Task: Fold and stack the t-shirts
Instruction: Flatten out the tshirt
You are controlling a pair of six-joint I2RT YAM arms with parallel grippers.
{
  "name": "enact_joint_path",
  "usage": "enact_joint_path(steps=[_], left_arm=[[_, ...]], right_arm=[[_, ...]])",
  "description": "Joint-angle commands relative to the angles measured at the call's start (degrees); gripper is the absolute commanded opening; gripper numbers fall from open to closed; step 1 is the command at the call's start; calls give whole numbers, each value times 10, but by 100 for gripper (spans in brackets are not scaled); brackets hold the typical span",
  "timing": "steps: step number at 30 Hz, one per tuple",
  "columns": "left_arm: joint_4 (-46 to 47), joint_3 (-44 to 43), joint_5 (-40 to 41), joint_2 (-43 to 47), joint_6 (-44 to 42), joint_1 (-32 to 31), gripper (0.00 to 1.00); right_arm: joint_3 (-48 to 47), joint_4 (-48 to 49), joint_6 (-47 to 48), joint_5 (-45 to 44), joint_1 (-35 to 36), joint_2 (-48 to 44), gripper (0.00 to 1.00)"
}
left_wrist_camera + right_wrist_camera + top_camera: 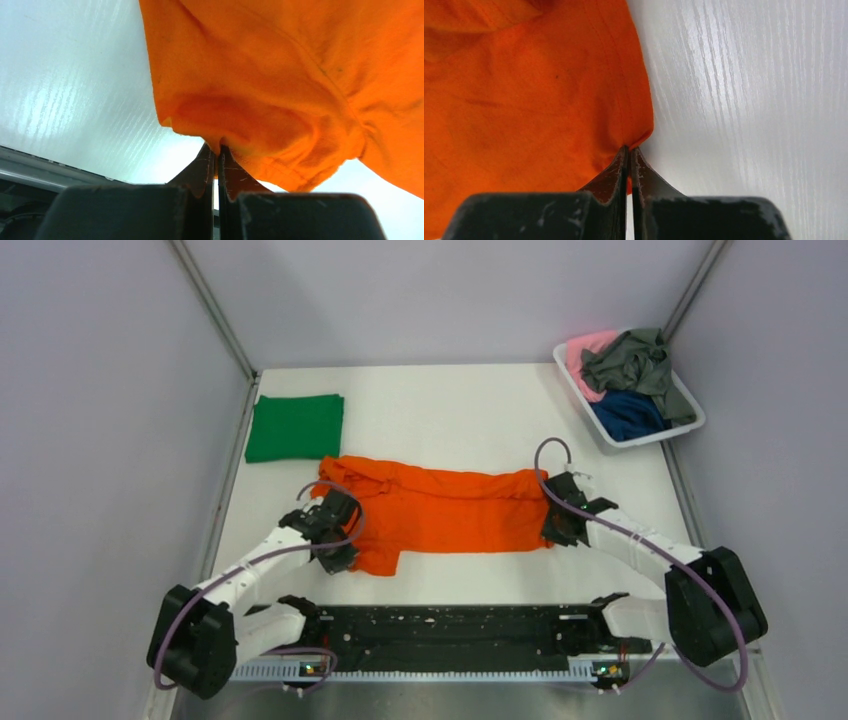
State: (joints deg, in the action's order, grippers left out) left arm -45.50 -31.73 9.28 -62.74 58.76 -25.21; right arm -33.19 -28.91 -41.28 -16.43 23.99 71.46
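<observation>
A bright orange t-shirt [440,510] lies stretched across the middle of the white table, partly folded lengthwise. My left gripper [335,530] is shut on its left end; in the left wrist view [218,148] the jaws pinch a fold of orange cloth [280,90]. My right gripper [556,523] is shut on its right edge; in the right wrist view [629,149] the jaws pinch the hem corner of the orange cloth [524,100]. A folded green t-shirt [296,427] lies flat at the back left. Grey-green [632,362], navy blue [628,412] and pink [586,352] t-shirts lie crumpled in the basket.
The white plastic basket [690,408] stands at the back right corner. Grey walls close in the table [460,405] on the left, back and right. A black rail [440,635] with the arm bases runs along the near edge.
</observation>
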Motion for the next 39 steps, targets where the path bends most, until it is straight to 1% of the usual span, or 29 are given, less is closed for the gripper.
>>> enact_joint_path(steps=[1, 4, 6, 10, 13, 15, 19, 21, 25, 30, 34, 36, 39], left_arm=[[-13, -61, 54, 49, -28, 2, 0], [-53, -150, 133, 69, -51, 2, 0], [-71, -225, 164, 76, -68, 2, 0], [-49, -367, 181, 102, -130, 1, 0], [-20, -447, 192, 122, -175, 1, 0], [-8, -498, 184, 127, -201, 2, 0], [15, -596, 150, 129, -245, 2, 0], [26, -644, 115, 128, -270, 2, 0], [38, -739, 63, 119, -292, 1, 0], [48, -857, -24, 103, -315, 2, 0], [58, -915, -84, 96, -320, 2, 0], [71, -926, -129, 96, -321, 2, 0], [87, -929, -150, 96, -317, 3, 0]], right_arm=[[8, 50, 24, 17, 9, -75, 0], [-42, 61, 45, 1, 9, -135, 0], [-88, 60, 61, -3, 9, -157, 0], [-188, 57, 91, 2, 9, -177, 0], [-251, 56, 102, -10, 9, -194, 0], [-284, 58, 109, -16, 9, -211, 0], [-362, 51, 134, -11, 10, -228, 0], [-406, 41, 146, 8, 9, -234, 0], [-485, 19, 160, 47, 10, -254, 0], [-571, -14, 165, 89, 9, -289, 0], [-602, -24, 162, 133, 9, -317, 0], [-612, -31, 161, 149, 9, -327, 0], [-617, -37, 158, 148, 9, -335, 0]])
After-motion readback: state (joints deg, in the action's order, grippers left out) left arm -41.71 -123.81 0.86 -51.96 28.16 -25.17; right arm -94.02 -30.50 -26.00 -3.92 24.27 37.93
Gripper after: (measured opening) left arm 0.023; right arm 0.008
